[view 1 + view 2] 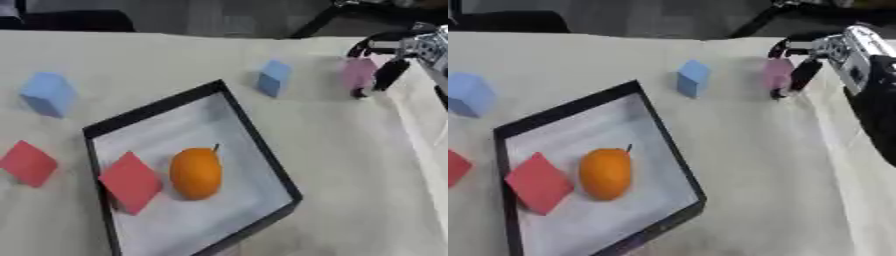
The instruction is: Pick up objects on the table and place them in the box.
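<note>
A black-rimmed box [249, 122] lies at the table's middle, holding an orange fruit [195, 173] and a red block [130, 182]. Outside it sit a small blue block [274, 77] just beyond its far corner, a larger blue block [48, 93] at the far left, and a red block [27, 163] at the left edge. My right hand [802, 72] comes in from the upper right, its fingers curled around a pink object [778, 73] that stands on the table. No left hand shows.
The table is covered by a pale cloth [350, 165], with bare room to the right of the box. Dark furniture and a stand [319, 20] lie beyond the table's far edge.
</note>
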You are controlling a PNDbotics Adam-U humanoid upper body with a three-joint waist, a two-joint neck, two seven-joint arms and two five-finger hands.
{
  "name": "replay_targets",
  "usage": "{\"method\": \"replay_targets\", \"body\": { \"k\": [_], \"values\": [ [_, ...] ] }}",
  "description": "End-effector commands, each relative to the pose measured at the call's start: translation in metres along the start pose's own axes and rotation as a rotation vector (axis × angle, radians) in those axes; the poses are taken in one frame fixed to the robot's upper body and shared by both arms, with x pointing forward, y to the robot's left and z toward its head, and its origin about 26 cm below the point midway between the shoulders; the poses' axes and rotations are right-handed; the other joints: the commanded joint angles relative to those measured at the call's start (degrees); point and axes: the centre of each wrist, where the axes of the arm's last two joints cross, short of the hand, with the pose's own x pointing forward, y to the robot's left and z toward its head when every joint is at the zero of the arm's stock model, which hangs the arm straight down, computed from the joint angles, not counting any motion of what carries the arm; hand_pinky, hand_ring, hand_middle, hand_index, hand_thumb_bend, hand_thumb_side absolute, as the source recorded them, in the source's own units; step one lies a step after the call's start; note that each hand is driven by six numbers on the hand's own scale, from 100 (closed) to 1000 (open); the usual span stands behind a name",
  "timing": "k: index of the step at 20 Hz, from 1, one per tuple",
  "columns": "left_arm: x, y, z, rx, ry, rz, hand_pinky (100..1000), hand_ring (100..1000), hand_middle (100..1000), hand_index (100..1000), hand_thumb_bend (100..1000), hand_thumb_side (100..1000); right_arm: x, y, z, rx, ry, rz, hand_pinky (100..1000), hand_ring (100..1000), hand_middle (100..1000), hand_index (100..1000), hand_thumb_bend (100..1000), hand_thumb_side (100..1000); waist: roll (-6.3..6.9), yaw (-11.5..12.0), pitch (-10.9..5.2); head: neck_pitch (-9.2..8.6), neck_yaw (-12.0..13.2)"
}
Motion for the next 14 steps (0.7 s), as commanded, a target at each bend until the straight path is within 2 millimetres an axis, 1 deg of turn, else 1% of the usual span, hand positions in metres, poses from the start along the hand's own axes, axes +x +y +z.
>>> {"method": "replay_targets", "body": {
  "k": [1,2,3,6,7,8,10,14],
  "values": [
    [0.009,0.004,-0.003,-0.003,-0.037,-0.018,920,849,851,894,512,794,-0.007,-0.006,0.004,-0.016,0.021,-0.022,899,851,695,814,370,100,-0.53,-0.04,0.06,-0.59,0.14],
    [0.009,0.004,-0.002,-0.003,-0.036,-0.018,920,849,851,894,512,794,-0.006,-0.006,0.004,-0.016,0.011,-0.034,895,837,670,796,344,100,-0.52,-0.11,0.01,-0.5,0.26],
    [0.009,0.004,-0.002,-0.004,-0.034,-0.018,921,850,851,894,512,794,-0.005,-0.006,0.003,-0.015,0.001,-0.044,887,809,619,752,294,100,-0.51,-0.18,-0.07,-0.41,0.35],
    [0.008,0.004,-0.002,-0.004,-0.03,-0.02,921,850,851,894,509,794,0.001,-0.009,0.002,-0.014,-0.029,-0.062,870,761,533,669,204,100,-0.52,-0.48,-0.44,0.04,0.48],
    [0.007,0.004,-0.002,-0.004,-0.029,-0.021,921,850,851,894,509,794,0.002,-0.01,0.003,-0.018,-0.036,-0.063,868,754,518,653,194,100,-0.53,-0.57,-0.57,0.17,0.5],
    [0.007,0.004,-0.002,-0.004,-0.027,-0.021,921,850,851,894,509,793,0.004,-0.011,0.003,-0.021,-0.039,-0.063,862,738,486,617,189,100,-0.54,-0.64,-0.72,0.26,0.51],
    [0.007,0.005,-0.001,-0.004,-0.025,-0.023,922,850,851,894,509,792,0.006,-0.013,0.003,-0.03,-0.041,-0.06,857,722,464,593,186,100,-0.57,-0.77,-1.08,0.4,0.51],
    [0.005,0.006,0.0,-0.001,-0.02,-0.028,922,850,851,894,509,791,0.012,-0.021,0.006,-0.071,-0.042,-0.05,854,719,472,603,189,100,-0.59,-1.18,-1.99,0.99,0.53]
  ]
}}
